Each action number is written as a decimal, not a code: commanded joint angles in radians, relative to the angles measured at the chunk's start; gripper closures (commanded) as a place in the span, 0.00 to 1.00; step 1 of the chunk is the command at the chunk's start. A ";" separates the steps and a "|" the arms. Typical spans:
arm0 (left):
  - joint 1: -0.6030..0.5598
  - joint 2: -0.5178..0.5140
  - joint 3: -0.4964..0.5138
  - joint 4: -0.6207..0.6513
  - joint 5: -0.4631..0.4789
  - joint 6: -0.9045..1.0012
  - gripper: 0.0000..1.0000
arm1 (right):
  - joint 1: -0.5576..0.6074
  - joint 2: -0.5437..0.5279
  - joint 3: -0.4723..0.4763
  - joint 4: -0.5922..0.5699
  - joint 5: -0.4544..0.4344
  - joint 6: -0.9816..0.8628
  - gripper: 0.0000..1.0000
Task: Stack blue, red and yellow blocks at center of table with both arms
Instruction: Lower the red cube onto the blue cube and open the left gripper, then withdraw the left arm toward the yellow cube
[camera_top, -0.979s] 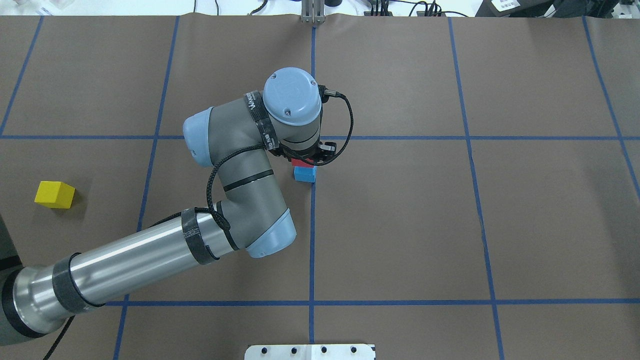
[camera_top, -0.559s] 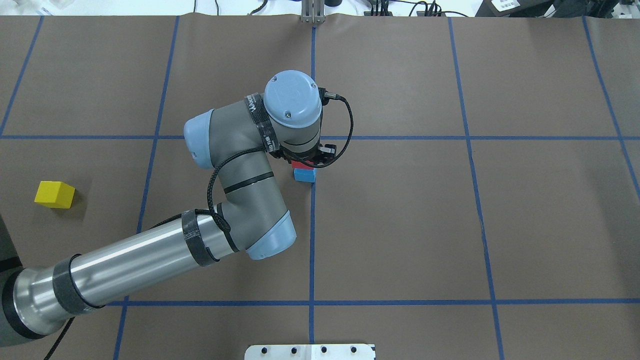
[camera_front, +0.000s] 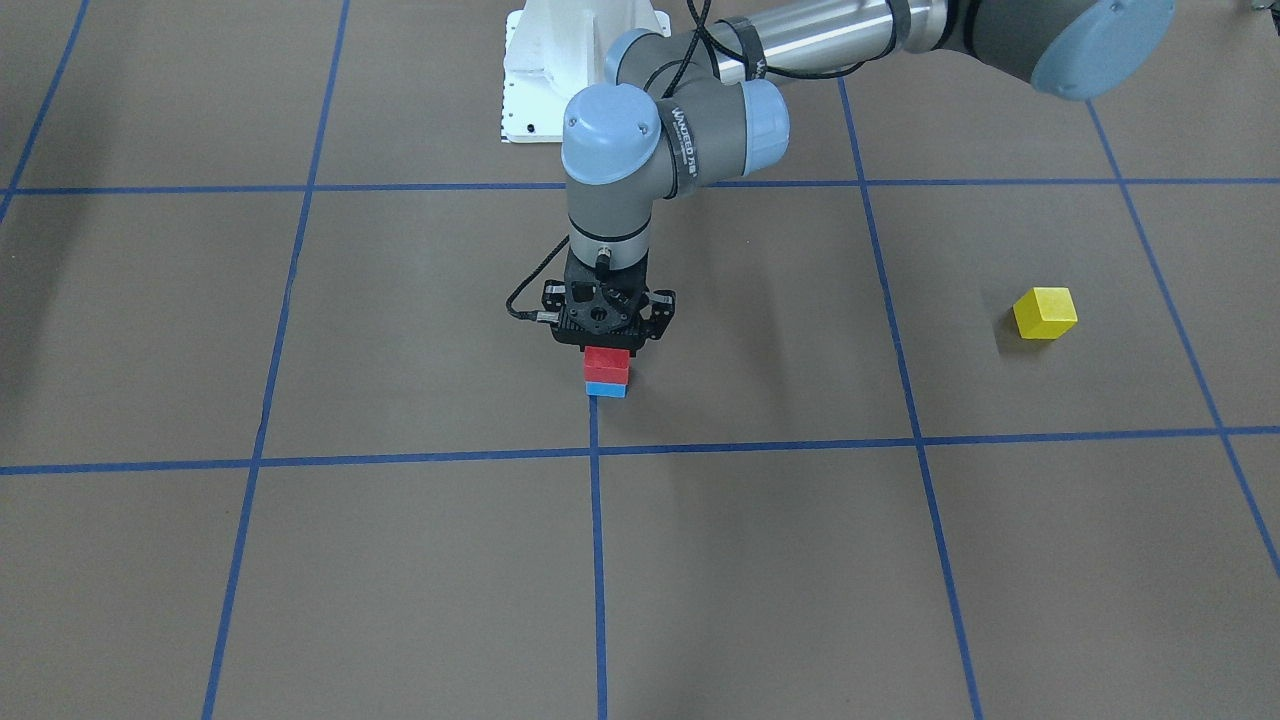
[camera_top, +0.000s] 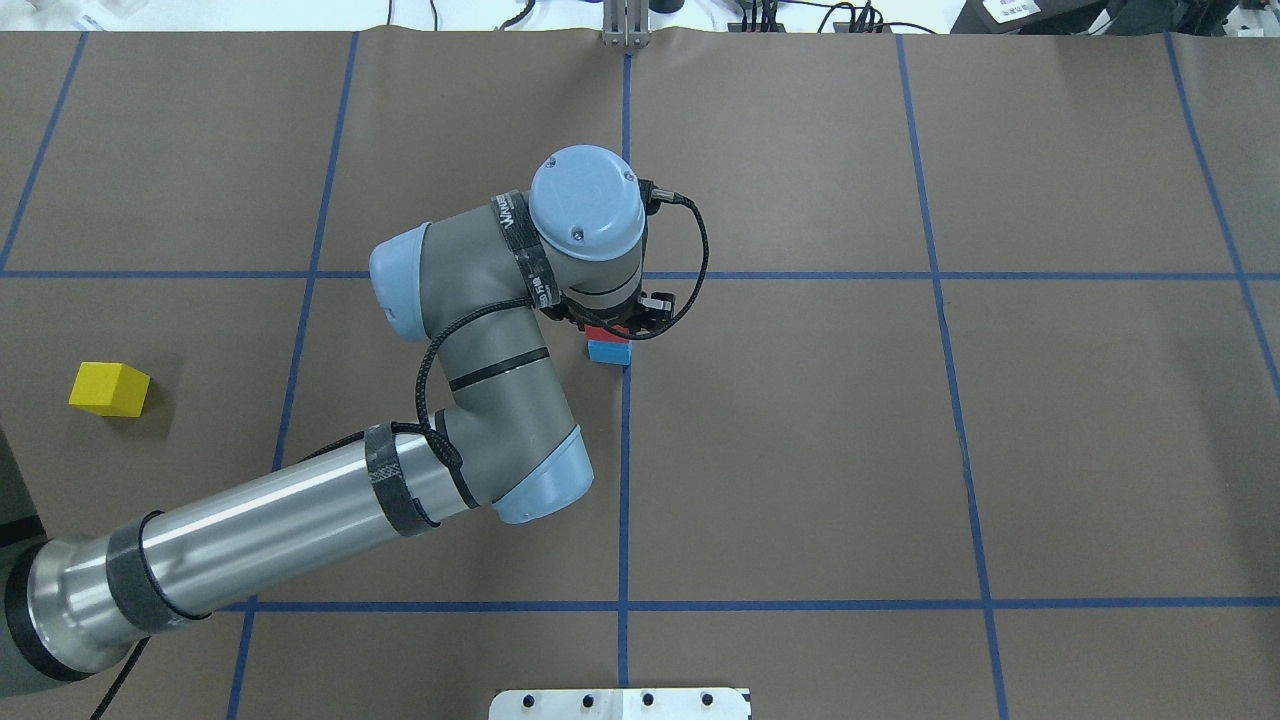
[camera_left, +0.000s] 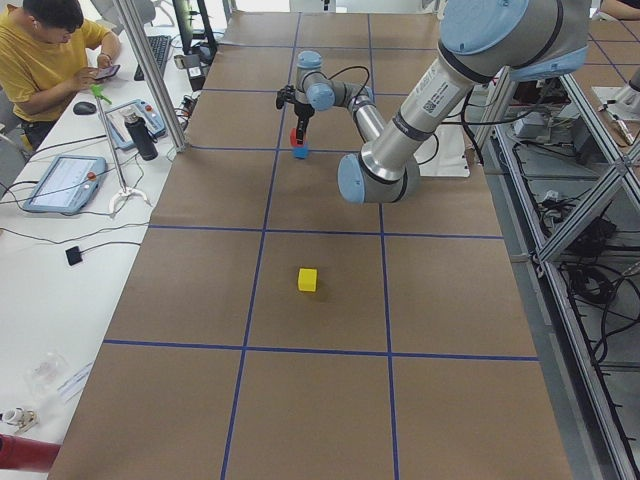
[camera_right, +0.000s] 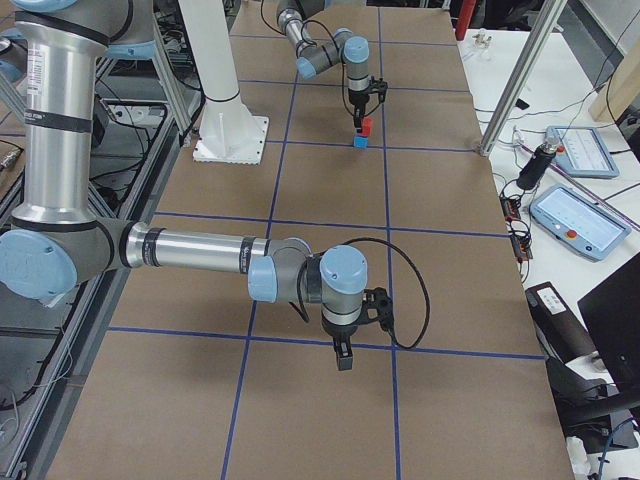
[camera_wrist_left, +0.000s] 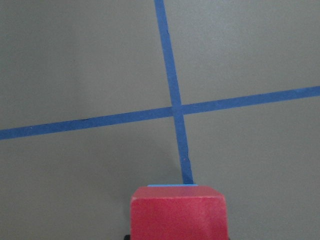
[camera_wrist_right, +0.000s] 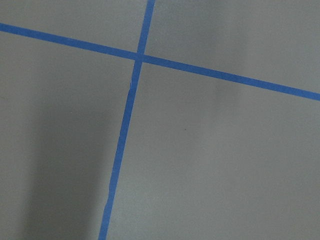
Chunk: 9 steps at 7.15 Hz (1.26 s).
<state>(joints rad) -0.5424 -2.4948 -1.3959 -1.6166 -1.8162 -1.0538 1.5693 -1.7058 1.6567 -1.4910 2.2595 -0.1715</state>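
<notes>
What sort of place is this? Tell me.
Probably a robotics lab: two robot arms over a table gridded with blue tape, tablets beside it, and a person seated alongside.

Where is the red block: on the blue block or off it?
On it: the red block rests directly atop the blue block in the front view. Whether the left tool grips it, cannot tell.

- Top block (camera_top: 600, 331) sits on bottom block (camera_top: 608, 351).
- In the overhead view, both lie near a tape cross (camera_top: 626, 275), at its 7 o'clock.
- Lone block (camera_top: 110, 388) lies well apart, at their 9 o'clock.
</notes>
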 joint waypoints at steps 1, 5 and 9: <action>0.001 0.005 0.002 -0.003 0.003 0.002 0.09 | 0.000 0.000 0.000 0.000 0.000 0.001 0.00; -0.106 0.065 -0.201 0.106 -0.151 0.035 0.00 | 0.000 0.002 0.000 0.000 0.000 0.001 0.00; -0.336 0.538 -0.575 0.173 -0.181 0.456 0.00 | 0.000 0.000 0.002 0.002 0.003 0.000 0.00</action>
<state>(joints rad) -0.7919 -2.1136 -1.9002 -1.4385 -1.9913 -0.7391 1.5693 -1.7052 1.6576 -1.4907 2.2614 -0.1713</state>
